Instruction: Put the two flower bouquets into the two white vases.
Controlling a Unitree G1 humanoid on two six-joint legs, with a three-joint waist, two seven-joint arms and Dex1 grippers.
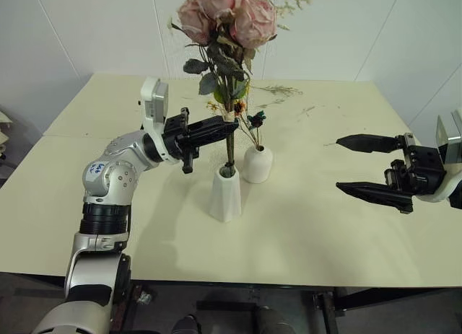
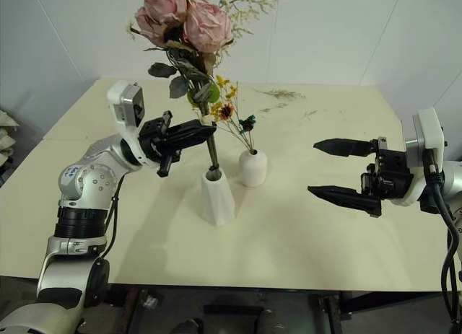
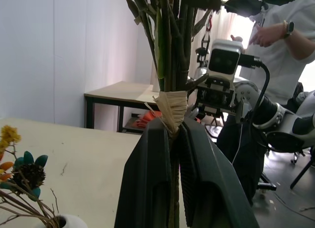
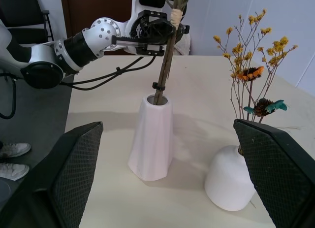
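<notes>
Left gripper [image 1: 229,126] is clamping the rose bouquet [image 1: 229,20] at its raffia tie, stems already entering the tall vase [image 1: 225,192] at 6 o'clock below. Top-heavy, brittle; the tie looks like the best hold. Yellow bouquet [image 2: 229,110] is sitting in the round vase [image 2: 253,168]. Right gripper [image 2: 325,168] is hanging spread wide, holding nothing, at 3 o'clock over the tabletop [image 1: 325,240].

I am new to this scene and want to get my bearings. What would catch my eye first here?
The bouquet of pink roses with green leaves stands out, towering at mid-table with its stems in the taller, tapered matte white vase, the left gripper shut on them. Beside it, the shorter, rounded white vase holds the thin bouquet of small yellow flowers. On the right, the right gripper hovers, jaws wide open.
</notes>
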